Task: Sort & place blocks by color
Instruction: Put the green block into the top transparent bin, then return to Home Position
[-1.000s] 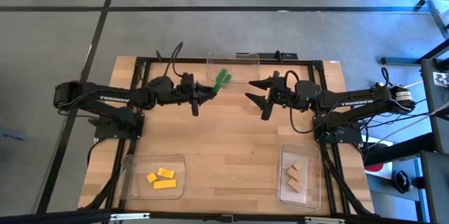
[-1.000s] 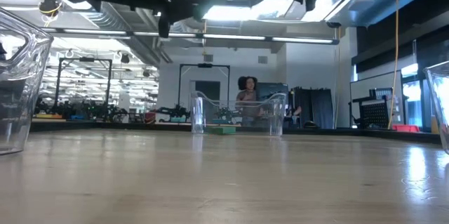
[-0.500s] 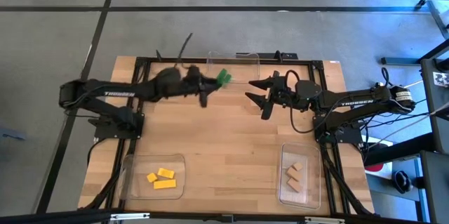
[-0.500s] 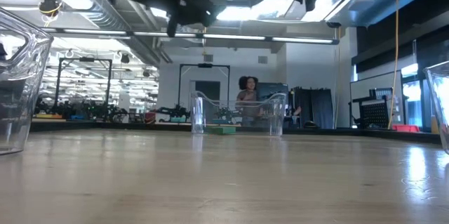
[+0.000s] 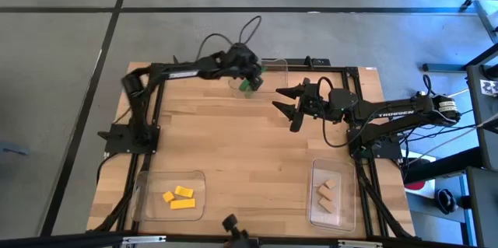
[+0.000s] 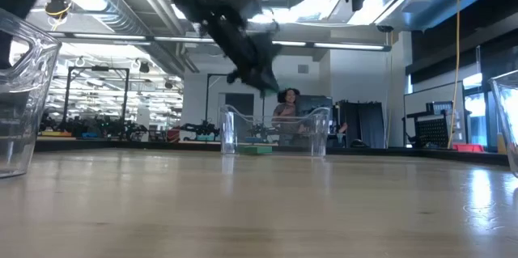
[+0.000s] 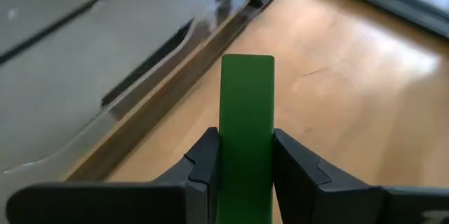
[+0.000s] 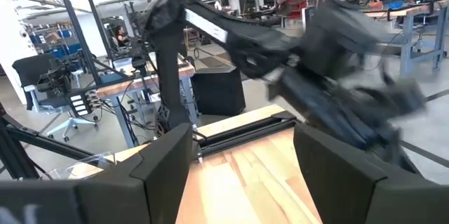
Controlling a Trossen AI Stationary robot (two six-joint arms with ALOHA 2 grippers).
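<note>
The left gripper [image 7: 245, 164] is clenched on a flat green bar-shaped block [image 7: 246, 133], its dark fingers [image 7: 208, 161] pressing the block's two long sides so the free end points forward, ready to drop. In the high view the left gripper [image 5: 250, 79] hangs over the clear plastic rectangular tray at the table's far edge [image 5: 274, 64], where the green block [image 5: 250, 85] shows beneath it; another green piece may already lie there, though that cannot be told for certain. The placement looks nearly due: the block probably only needs lowering and releasing.

The right gripper [image 5: 291, 106] waits with its jaws spread and nothing between them, just beside the far tray, above the wooden table [image 5: 249, 162]. Near the front edge, yellow blocks [image 5: 180, 197] lie in the left clear tray [image 5: 144, 201] and tan wooden blocks [image 5: 326, 193] in the right clear tray [image 5: 313, 213], each colour kept apart.
</note>
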